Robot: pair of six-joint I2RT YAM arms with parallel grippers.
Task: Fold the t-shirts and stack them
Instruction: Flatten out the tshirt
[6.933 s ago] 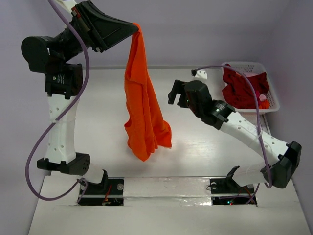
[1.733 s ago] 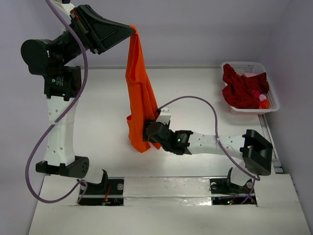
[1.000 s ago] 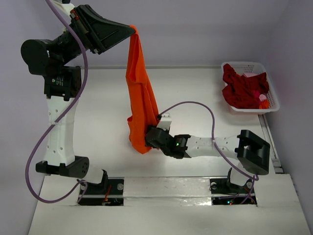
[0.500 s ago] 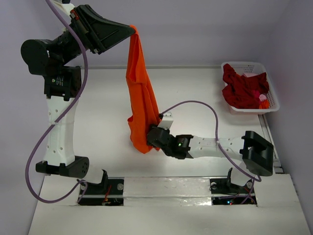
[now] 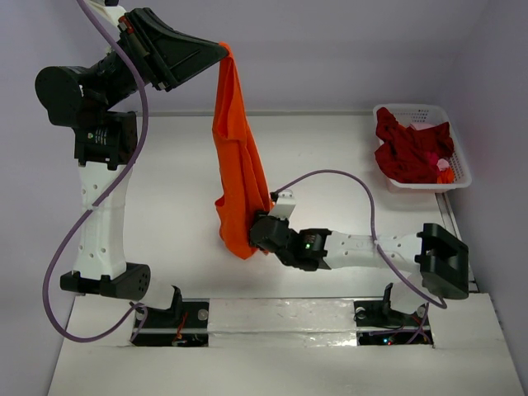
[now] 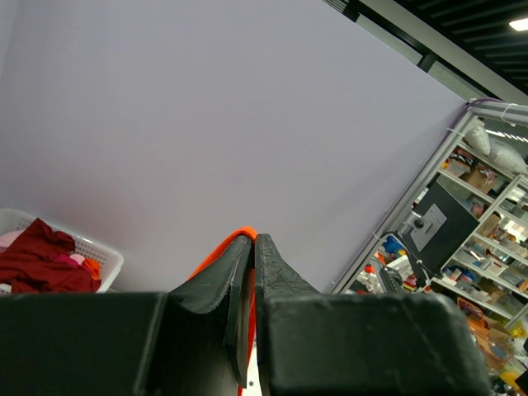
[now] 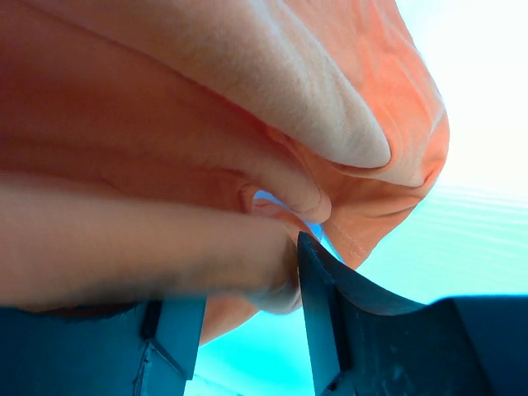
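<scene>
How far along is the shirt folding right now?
Done: nothing is folded or stacked. In hand: the left gripper holds the orange shirt up by one end, and the right gripper has its lower edge between its fingers. To do: the red shirt lies bunched in the basket.

Soft, even light is filling the top view, only faint shadows lying on the bright table [image 5: 346,157]. The right wrist view is showing the orange t-shirt [image 7: 247,107] heavily blurred and washed out, a cyan tint colouring its overexposed background
</scene>
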